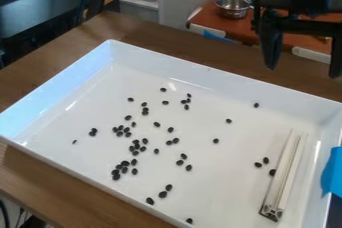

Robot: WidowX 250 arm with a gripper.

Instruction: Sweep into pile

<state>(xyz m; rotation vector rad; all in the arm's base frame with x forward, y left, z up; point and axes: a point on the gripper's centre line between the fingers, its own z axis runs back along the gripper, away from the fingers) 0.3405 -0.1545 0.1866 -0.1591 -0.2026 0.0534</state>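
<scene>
Lying nearest: one stray bean point(190, 220), sitting close to the near wall of the white tray point(227, 85); the wooden table point(40, 177) is supporting all. Next, toward the view's right: one pale bar point(287, 172), presumably the sweeping tool, resting slantwise on the tray floor, ungripped; three beans are lying at its side, the closest perhaps touching and likely crowding a first stroke. Blue tape point(331, 172) is covering part of the adjacent wall, which may be limiting the approach. Mid-tray: dark beans point(136, 146), many, lying in loose clusters and singles; no single pile is showing, so the task is seemingly standing at its start, with nearly all the gathering remaining. Farther: a few outliers, spreading toward the far wall. Beyond: one black gripper point(302, 71), hanging with fingers wide apart, holding nothing. Farthest: one metal bowl point(232, 6), standing on a reddish-brown counter point(200, 18).
</scene>
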